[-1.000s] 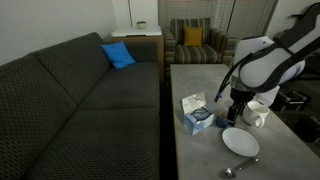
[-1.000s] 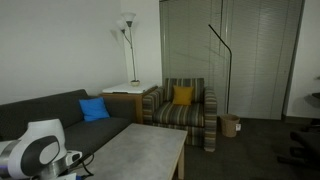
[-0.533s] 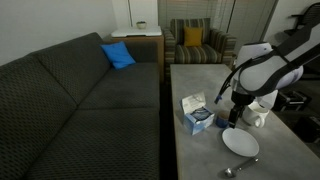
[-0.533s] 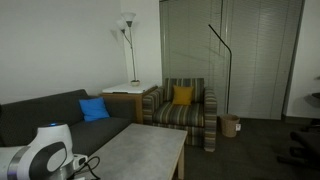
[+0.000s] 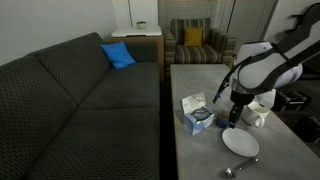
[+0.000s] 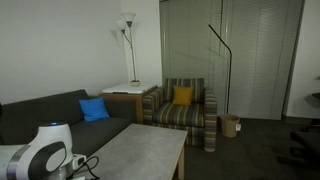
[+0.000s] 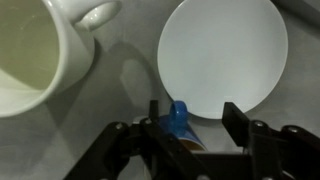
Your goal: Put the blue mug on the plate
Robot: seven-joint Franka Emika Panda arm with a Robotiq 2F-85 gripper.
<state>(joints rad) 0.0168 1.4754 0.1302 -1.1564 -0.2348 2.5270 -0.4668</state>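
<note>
Straddles the blue mug (image 7: 178, 118) at bottom centre with the gripper (image 7: 193, 112) spread, not visibly pinching. Shows the plate (image 7: 222, 50) bare at upper right, just beyond the mug. Leaves, seemingly, grasp, lift and placement undone.

Wrist view: bare grey table (image 7: 135, 50) forms a narrow lane up the centre of the frame. The lane runs between the white cup (image 7: 40, 50) at upper left and the plate (image 7: 222, 50) at upper right, which stand near each other without touching. The blue mug (image 7: 178, 118) closes the lane's lower end, just beside the plate's rim. In an exterior view, the blue-and-white box (image 5: 197, 113) obstructs the side toward frame centre. A spoon (image 5: 240, 167) lies below the plate at lower right. The table's upper stretch is open surface.
</note>
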